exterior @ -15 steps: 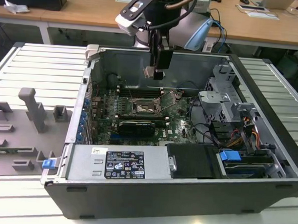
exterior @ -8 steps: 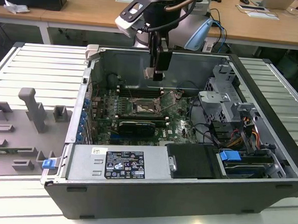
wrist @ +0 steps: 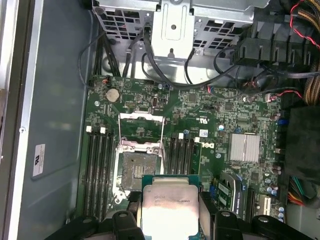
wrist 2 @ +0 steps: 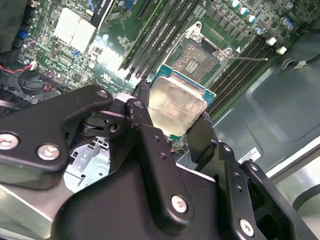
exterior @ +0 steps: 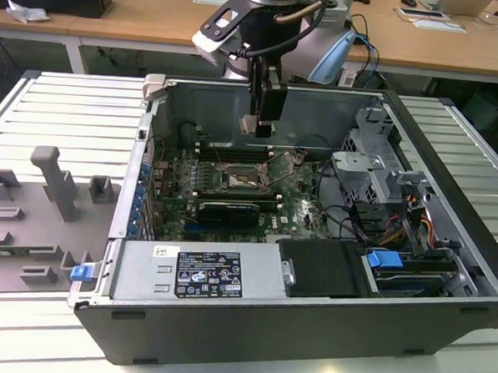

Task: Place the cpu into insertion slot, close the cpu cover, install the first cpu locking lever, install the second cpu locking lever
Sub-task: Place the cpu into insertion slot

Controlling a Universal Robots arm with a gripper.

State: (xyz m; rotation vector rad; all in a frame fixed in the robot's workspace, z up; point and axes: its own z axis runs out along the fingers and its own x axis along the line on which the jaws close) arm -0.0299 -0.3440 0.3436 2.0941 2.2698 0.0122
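Pincer [wrist 2: 172, 120] clamped on cpu [wrist 2: 176, 105] by 2 opposite edges; cpu hangs above board [wrist: 210, 107], near slot [wrist: 137, 170], not yet seated. Cover [wrist: 141, 116] stands open. Cpu likely light, stiff, slick metal top, fragile underside contacts; edge hold looks right, kept level, gentle squeeze.

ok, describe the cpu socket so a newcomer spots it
Inside the open computer case, find the green circuit board. The socket is the small dark square with a metal rim, between banks of long narrow black memory slots; unlike them, it is square.
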